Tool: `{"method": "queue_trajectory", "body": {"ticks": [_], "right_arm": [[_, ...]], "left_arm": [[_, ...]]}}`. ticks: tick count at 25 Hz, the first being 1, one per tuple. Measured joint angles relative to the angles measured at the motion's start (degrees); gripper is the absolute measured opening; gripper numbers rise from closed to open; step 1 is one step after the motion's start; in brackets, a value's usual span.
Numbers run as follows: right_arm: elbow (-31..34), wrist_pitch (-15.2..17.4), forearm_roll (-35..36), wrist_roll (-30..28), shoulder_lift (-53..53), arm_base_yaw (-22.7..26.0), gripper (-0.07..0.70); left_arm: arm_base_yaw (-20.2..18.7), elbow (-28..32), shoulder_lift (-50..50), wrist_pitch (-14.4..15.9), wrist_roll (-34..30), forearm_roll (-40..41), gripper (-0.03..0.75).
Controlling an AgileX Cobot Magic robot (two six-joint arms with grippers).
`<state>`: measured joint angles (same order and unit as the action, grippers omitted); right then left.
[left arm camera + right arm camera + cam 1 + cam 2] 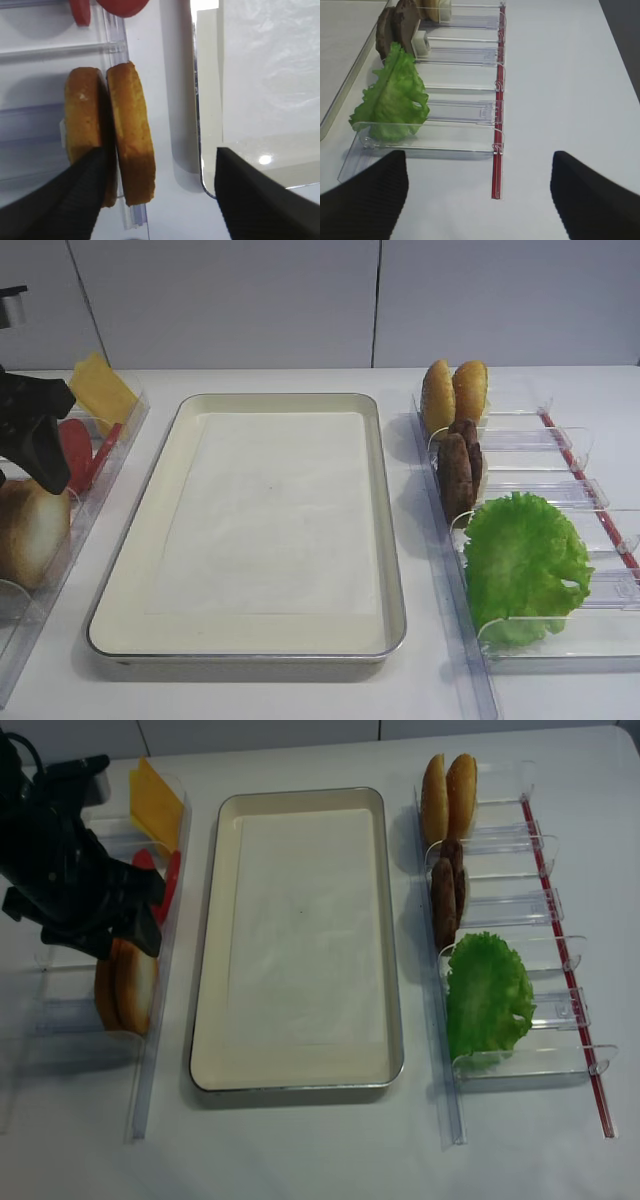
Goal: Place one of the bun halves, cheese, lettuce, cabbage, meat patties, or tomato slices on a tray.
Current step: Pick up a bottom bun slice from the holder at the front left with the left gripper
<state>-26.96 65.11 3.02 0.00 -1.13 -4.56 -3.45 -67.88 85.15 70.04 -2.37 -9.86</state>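
Left gripper [157,195], fingers spread wide, straddling one of two bun halves [131,132] standing on edge in the left clear rack [150,1050], beside the paper-lined tray [300,1075]; right gripper [479,192], likewise spread and holding nothing, near the lettuce [395,100] in the right rack [497,90].

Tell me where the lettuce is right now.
The lettuce stands in the clear rack right of the tray, nearest the camera, just in front of the meat patties.
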Motion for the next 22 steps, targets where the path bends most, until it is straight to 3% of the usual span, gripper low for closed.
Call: {"method": "queue_trajectory", "body": {"ticks": [22], "right_arm": [[0.0, 0.0, 0.0, 0.0, 0.0, 0.0, 0.581]], "left_arm": [[0.0, 0.0, 2.4, 0.1, -0.2, -1.2, 0.432]]}}
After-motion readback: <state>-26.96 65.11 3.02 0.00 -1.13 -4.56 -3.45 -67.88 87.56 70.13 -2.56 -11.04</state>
